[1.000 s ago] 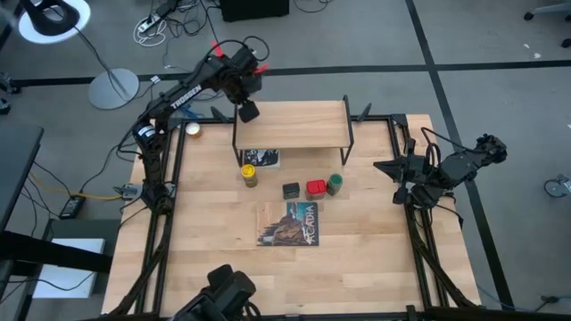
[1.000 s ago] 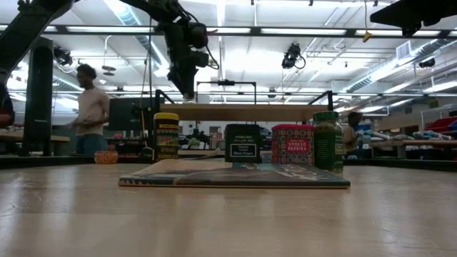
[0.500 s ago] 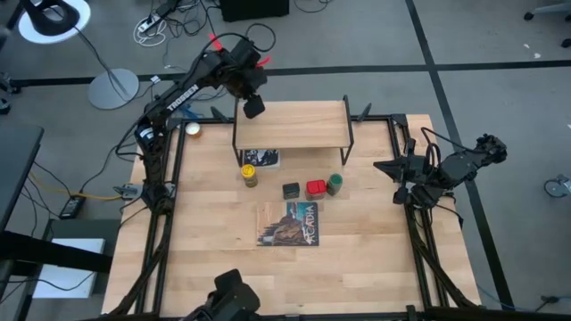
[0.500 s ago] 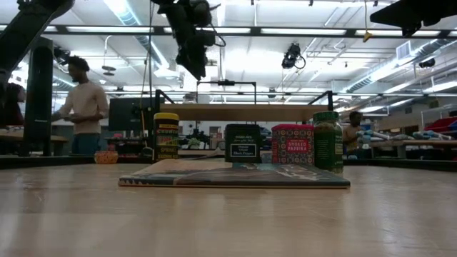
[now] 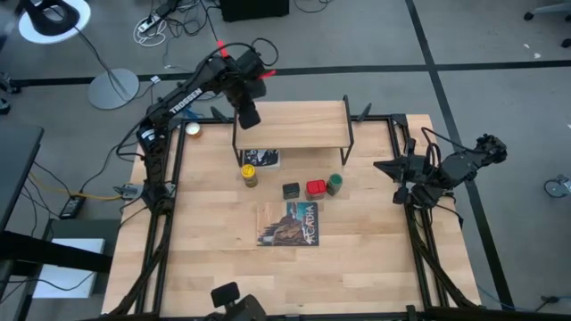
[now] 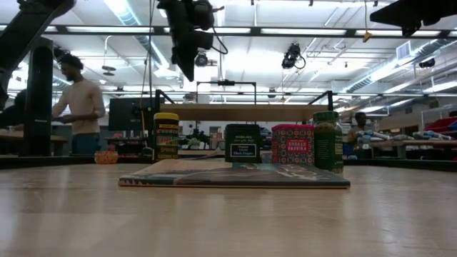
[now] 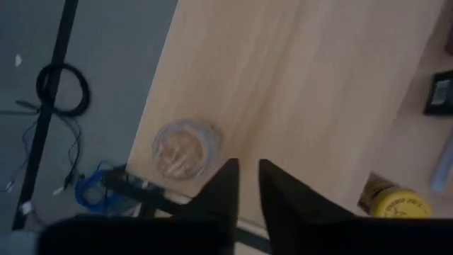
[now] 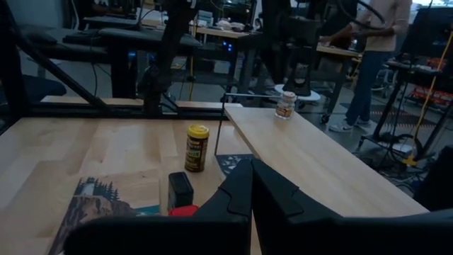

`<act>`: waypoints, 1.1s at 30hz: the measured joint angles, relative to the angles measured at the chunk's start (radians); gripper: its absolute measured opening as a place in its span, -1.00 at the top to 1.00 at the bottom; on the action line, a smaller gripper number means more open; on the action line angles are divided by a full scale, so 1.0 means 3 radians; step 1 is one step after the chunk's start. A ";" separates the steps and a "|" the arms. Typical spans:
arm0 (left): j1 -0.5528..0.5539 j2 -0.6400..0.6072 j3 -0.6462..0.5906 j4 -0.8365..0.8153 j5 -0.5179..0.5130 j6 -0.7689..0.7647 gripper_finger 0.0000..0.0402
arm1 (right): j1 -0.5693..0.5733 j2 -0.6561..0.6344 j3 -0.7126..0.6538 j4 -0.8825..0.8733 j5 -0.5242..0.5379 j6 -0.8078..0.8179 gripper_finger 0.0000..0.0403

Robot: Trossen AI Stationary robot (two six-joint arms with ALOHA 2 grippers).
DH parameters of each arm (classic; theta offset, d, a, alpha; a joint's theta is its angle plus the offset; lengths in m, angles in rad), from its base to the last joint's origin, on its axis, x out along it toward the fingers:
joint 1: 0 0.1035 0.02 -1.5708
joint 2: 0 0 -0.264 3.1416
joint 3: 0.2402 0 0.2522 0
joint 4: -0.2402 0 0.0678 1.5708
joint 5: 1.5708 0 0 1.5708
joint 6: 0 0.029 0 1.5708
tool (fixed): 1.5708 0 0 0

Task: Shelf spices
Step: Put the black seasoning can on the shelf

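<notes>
The shelf [image 5: 290, 125] stands on thin black legs at the table's far side. In front of it, on the table, are a yellow-capped jar [image 5: 250, 174], a black tin [image 5: 291, 190], a red tin [image 5: 315, 188] and a green-capped jar [image 5: 335, 185]. A tiny clear jar [image 5: 192, 129] stands on its base at the table's far left corner [image 7: 185, 147]. My left gripper [image 5: 247, 114] hangs high over the shelf's left end. Its fingers [image 7: 244, 184] are almost together and hold nothing. My right gripper [image 5: 382, 166] waits shut at the table's right edge.
A flat picture-covered book [image 5: 290, 223] lies on the table just in front of the row of tins. A picture card [image 5: 260, 158] lies under the shelf's left end. A person [image 6: 77, 107] stands in the room beyond the table.
My left gripper has gone up, well above the shelf board, and stays over the shelf's left end. The spices have kept their places.
</notes>
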 joint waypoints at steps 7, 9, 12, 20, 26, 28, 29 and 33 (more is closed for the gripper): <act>0.0000 0.0005 -0.0005 -0.0050 -0.0238 -0.0054 0.96 | 0.0001 0.0001 0.0000 0.0066 -0.0002 -0.0007 0.97; 0.0000 0.0005 -0.0005 -0.0037 -0.0369 -0.0053 0.96 | 0.0000 0.0001 0.0000 0.0070 -0.0011 -0.0007 0.97; 0.0006 0.0005 -0.0005 0.0108 -0.0485 -0.0050 0.98 | -0.0001 0.0001 0.0000 0.0074 -0.0023 -0.0009 0.97; -0.0041 0.0005 -0.0005 0.0251 -0.0167 -0.0067 0.99 | -0.0001 0.0001 0.0000 0.0078 -0.0028 -0.0011 0.98; -0.0507 0.0006 -0.0005 0.0298 0.0024 -0.0062 1.00 | 0.0000 0.0000 0.0000 0.0077 -0.0028 -0.0041 0.98; -0.0712 0.0006 -0.0005 0.0377 0.0029 -0.0062 1.00 | -0.0001 0.0001 0.0000 0.0077 -0.0028 -0.0041 0.97; -0.0812 0.0006 -0.0005 0.0422 0.0064 -0.0063 1.00 | -0.0001 0.0001 0.0000 0.0077 -0.0028 -0.0041 0.97; -0.1219 0.0002 -0.0111 0.0636 0.0214 -0.0075 0.98 | 0.0000 0.0000 0.0000 0.0078 -0.0027 -0.0042 0.98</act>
